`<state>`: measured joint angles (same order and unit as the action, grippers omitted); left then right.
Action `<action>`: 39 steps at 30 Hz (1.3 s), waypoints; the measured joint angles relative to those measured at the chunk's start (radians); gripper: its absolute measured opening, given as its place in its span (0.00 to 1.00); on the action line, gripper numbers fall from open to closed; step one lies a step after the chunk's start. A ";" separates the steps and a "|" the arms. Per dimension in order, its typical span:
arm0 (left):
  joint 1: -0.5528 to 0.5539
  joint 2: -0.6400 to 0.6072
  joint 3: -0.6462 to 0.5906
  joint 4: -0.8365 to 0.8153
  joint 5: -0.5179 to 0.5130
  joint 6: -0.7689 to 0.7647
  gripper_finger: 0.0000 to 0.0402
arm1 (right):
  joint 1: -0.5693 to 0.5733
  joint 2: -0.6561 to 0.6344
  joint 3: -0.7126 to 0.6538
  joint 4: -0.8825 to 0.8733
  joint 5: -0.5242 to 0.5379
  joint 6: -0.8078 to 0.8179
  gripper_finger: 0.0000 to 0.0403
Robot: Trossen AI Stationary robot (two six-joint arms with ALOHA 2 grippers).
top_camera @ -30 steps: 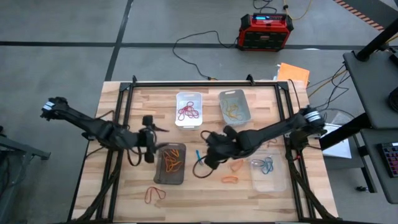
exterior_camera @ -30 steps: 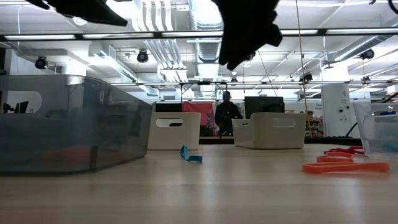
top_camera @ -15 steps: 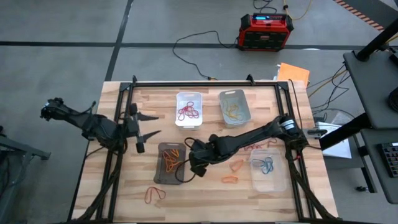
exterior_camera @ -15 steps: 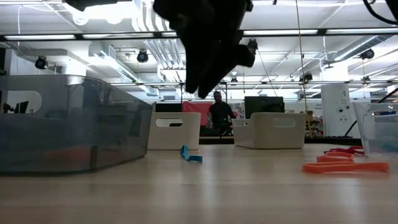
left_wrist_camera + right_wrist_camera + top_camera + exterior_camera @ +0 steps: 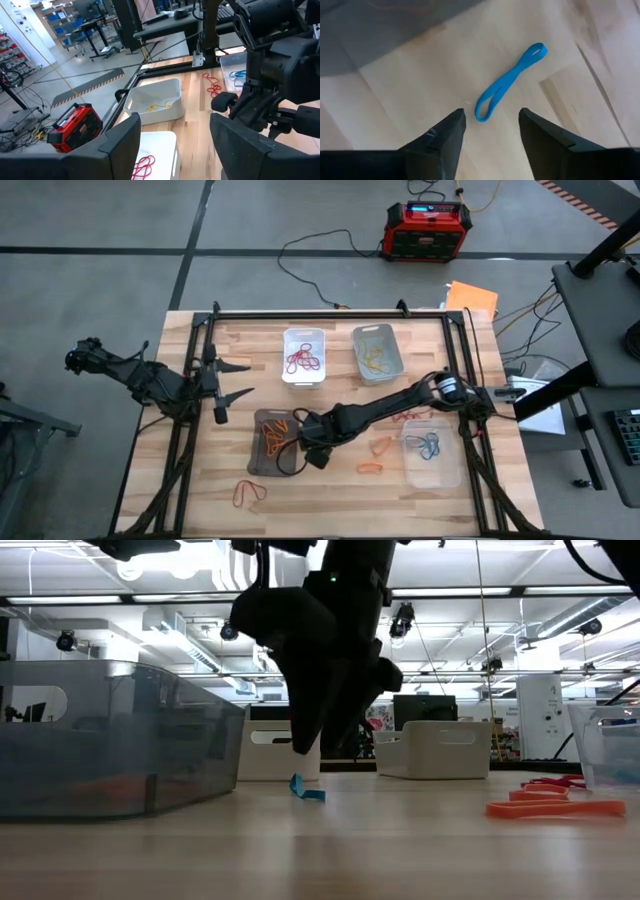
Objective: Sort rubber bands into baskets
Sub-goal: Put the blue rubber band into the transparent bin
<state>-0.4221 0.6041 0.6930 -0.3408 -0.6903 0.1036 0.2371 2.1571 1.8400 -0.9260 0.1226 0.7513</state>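
A loose blue rubber band (image 5: 507, 85) lies flat on the wood beside the dark smoky basket (image 5: 273, 442); in the low view this blue band (image 5: 307, 790) is right under my right gripper (image 5: 315, 755). My right gripper (image 5: 490, 125) points steeply down, open, its fingertips just short of the band and not touching it. My left gripper (image 5: 225, 380) hovers open and empty near the table's left edge. The white basket (image 5: 304, 355) holds red bands, the light grey basket (image 5: 376, 352) yellowish ones, the clear basket (image 5: 432, 450) blue ones.
Loose orange bands (image 5: 375, 457) lie between the dark and clear baskets, red ones (image 5: 410, 416) lie near the clear basket, and another band (image 5: 250, 492) lies near the front edge. Black frame rails (image 5: 195, 370) run along both table sides. A red-black box (image 5: 428, 230) sits on the floor beyond.
My right gripper has come down and toward the table's left, from high above the middle to just over the blue band. My left gripper has drawn back from beside the dark basket toward the table's far left and risen a little. The bands have not moved.
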 joint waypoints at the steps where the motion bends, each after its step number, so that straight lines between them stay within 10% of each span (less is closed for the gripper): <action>1: 0.000 0.000 0.000 0.000 0.000 0.000 0.55 | 0.000 0.004 -0.001 0.000 0.000 -0.002 0.46; 19: 0.000 0.005 0.000 -0.021 0.000 -0.017 0.55 | 0.003 0.092 -0.014 0.074 0.009 -0.016 0.48; 33: 0.000 0.031 0.000 -0.020 0.000 -0.030 0.55 | 0.002 0.098 -0.015 0.068 0.040 -0.069 0.05; 39: 0.000 0.038 0.000 -0.020 0.000 -0.039 0.55 | 0.002 0.076 -0.018 0.040 0.034 -0.088 0.02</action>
<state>-0.4218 0.6425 0.6926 -0.3609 -0.6899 0.0647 0.2394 2.2327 1.8221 -0.8862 0.1566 0.6637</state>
